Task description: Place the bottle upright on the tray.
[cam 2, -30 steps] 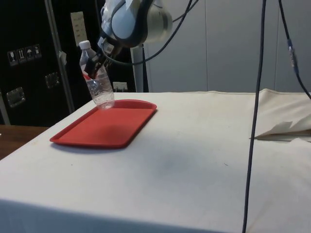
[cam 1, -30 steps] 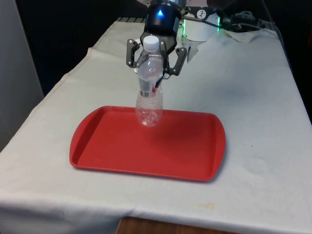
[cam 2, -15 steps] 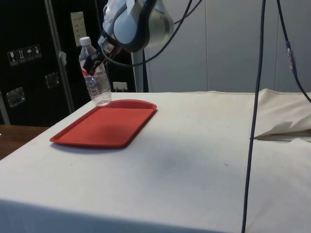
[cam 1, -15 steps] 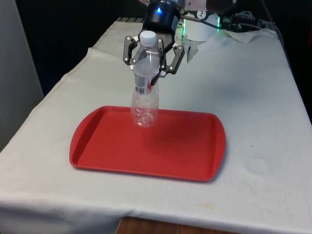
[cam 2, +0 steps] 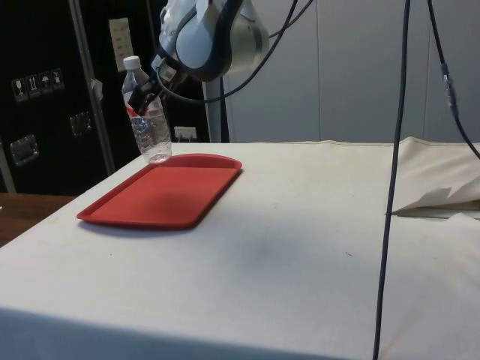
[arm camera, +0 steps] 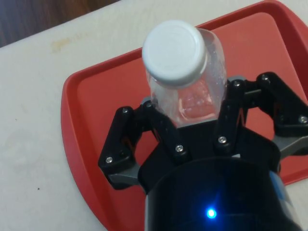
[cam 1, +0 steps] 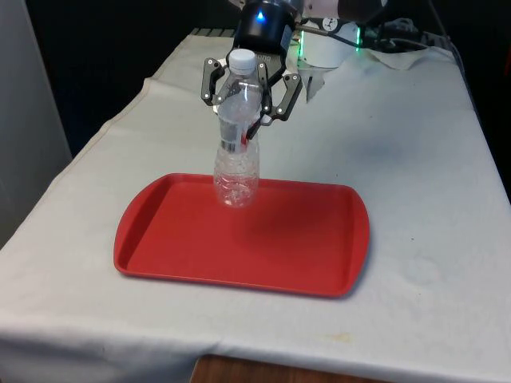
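The gripper clasped the bottle (white cap up, slightly tilted); its base hung over the red tray.

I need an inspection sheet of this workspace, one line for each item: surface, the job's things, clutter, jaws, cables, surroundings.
Surface: table under a white cloth, a few small dark specks.
Job's things: clear bottle with a white cap, nearly upright, its base at the far edge of the red tray; the views do not settle whether it touches.
Clutter: crumpled white cloth or paper at the table's far end.
Jaws: gripper has its jaws shut on the bottle's upper part.
Cables: dark cables hang down in the side view.
Surroundings: dark cabinets in the side view.
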